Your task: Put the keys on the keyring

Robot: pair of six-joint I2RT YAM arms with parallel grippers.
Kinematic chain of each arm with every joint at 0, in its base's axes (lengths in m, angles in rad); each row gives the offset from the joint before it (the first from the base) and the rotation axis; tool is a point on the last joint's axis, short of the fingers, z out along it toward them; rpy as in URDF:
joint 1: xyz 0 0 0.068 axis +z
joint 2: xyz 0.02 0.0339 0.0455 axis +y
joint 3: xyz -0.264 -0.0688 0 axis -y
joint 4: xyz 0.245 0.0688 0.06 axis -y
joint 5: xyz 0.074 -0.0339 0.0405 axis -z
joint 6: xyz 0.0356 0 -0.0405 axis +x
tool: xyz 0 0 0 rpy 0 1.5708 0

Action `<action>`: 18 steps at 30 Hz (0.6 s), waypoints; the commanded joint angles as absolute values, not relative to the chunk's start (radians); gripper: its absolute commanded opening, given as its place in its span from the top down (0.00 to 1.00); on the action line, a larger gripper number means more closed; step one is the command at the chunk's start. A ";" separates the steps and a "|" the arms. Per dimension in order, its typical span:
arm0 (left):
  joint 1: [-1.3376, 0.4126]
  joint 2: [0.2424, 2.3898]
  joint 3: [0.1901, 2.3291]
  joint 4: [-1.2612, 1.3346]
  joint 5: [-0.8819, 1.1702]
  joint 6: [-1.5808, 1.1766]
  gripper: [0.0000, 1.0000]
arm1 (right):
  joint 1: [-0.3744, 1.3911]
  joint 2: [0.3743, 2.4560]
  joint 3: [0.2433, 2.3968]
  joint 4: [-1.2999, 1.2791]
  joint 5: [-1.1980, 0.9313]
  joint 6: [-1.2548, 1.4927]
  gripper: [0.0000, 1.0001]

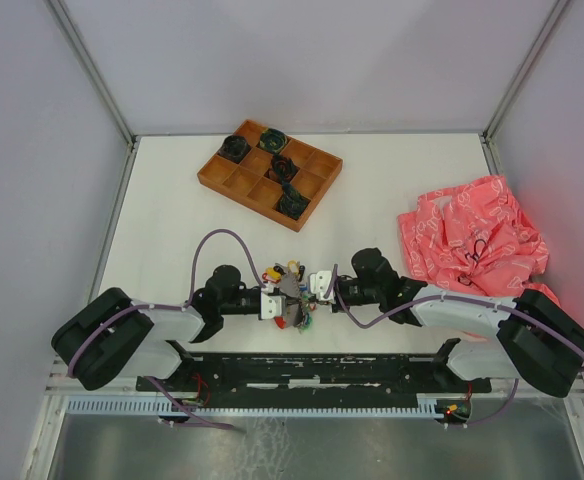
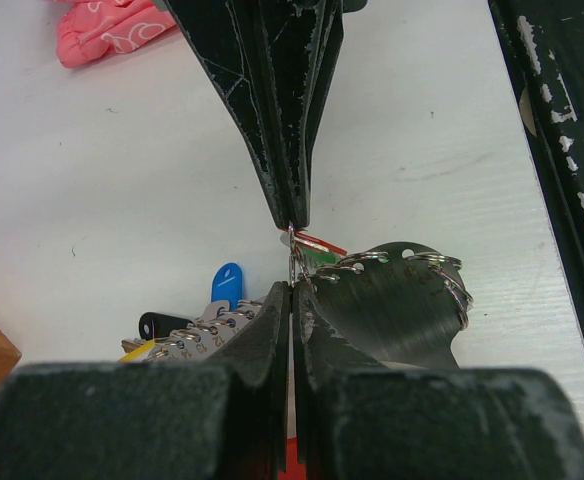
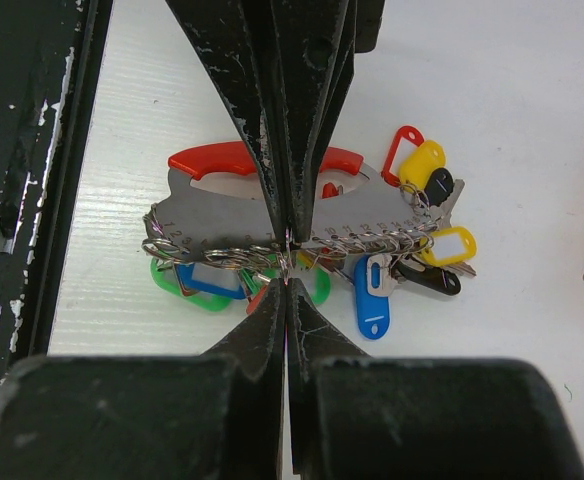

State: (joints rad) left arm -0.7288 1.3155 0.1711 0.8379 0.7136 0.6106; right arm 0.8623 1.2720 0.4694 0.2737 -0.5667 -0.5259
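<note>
Keyring [image 3: 362, 215] near black base rail [image 3: 17, 180]

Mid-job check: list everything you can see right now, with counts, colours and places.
keyring: one, grey metal with red loop, table centre
keys: several, yellow, blue, green, red and black tags, clustered at the keyring
tray: one, brown wood, far centre
coiled bundles: four, dark, in the tray
crumpled bag: one, pink, right side
table: one, white
left pincer: black, shut at the keyring's edge
right pincer: black, shut at the keyring's edge
</note>
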 commanded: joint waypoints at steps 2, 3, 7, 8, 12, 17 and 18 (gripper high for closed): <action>-0.733 1.302 0.210 0.882 0.755 0.659 0.97 | 0.869 1.275 0.510 0.319 -0.587 -0.529 0.99; -0.733 1.304 0.210 0.883 0.757 0.658 0.97 | 0.869 1.276 0.511 0.319 -0.589 -0.529 0.99; -0.733 1.308 0.209 0.901 0.763 0.650 0.97 | 0.871 1.282 0.510 0.330 -0.594 -0.527 0.99; -0.733 1.310 0.208 0.908 0.765 0.647 0.97 | 0.873 1.284 0.510 0.334 -0.594 -0.525 0.99; -0.733 1.312 0.206 0.924 0.770 0.632 0.97 | 0.876 1.289 0.505 0.361 -0.594 -0.520 0.99; -0.732 1.312 0.204 0.939 0.778 0.622 0.97 | 0.879 1.288 0.497 0.394 -0.583 -0.516 0.99; -0.733 1.312 0.204 0.940 0.780 0.619 0.97 | 0.880 1.287 0.496 0.400 -0.583 -0.515 0.99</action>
State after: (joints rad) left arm -0.7284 1.3159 0.1711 0.8371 0.7170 0.6098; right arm 0.8642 1.2888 0.4694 0.2947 -0.5671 -0.5220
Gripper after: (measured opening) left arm 0.043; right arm 0.015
